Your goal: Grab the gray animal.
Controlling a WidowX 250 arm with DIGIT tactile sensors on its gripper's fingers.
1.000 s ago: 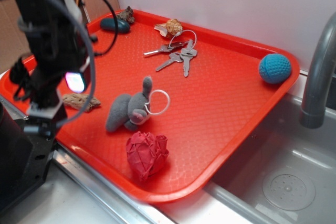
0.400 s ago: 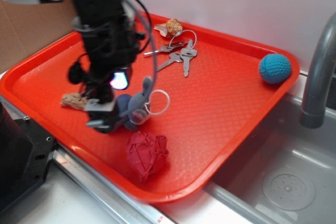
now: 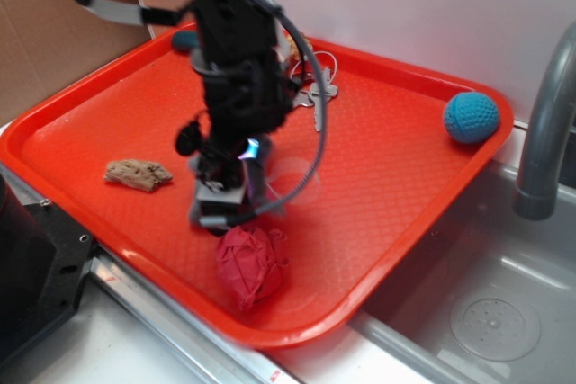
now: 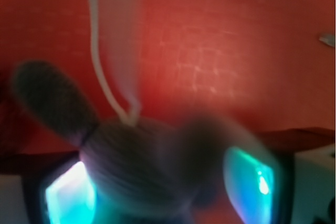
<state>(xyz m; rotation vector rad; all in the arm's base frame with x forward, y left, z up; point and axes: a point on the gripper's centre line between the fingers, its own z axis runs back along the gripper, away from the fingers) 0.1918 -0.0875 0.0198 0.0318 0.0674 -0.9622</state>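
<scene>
From the exterior view, the arm is standing over the near middle of the red tray (image 3: 396, 195), and its hand (image 3: 222, 207) is sitting low at the tray floor, just behind the crumpled red paper ball (image 3: 251, 263). The gray animal (image 3: 256, 193) is almost wholly hidden under the hand here; only a blurred gray bit and its pale cord loop (image 3: 297, 177) are showing. The step in hand looks like the grasp itself. The tray is also carrying a brown chip (image 3: 137, 174) at the left, a bunch of keys (image 3: 315, 94) and a shell behind the arm, a dark teal capsule (image 3: 184, 40) at the far rim, and a blue knitted ball (image 3: 471, 117) in the right corner.

From the wrist view, the gray animal (image 4: 131, 161) is lying between the two lit fingers (image 4: 251, 179), its ear pointing up-left and the white cord (image 4: 107, 87) trailing away over the tray. The fingers are standing apart on either side of it; whether they are pressing it yet is too blurred to tell. The next move, I judge, is calling for a firm squeeze on the soft body, then a lift.
</scene>
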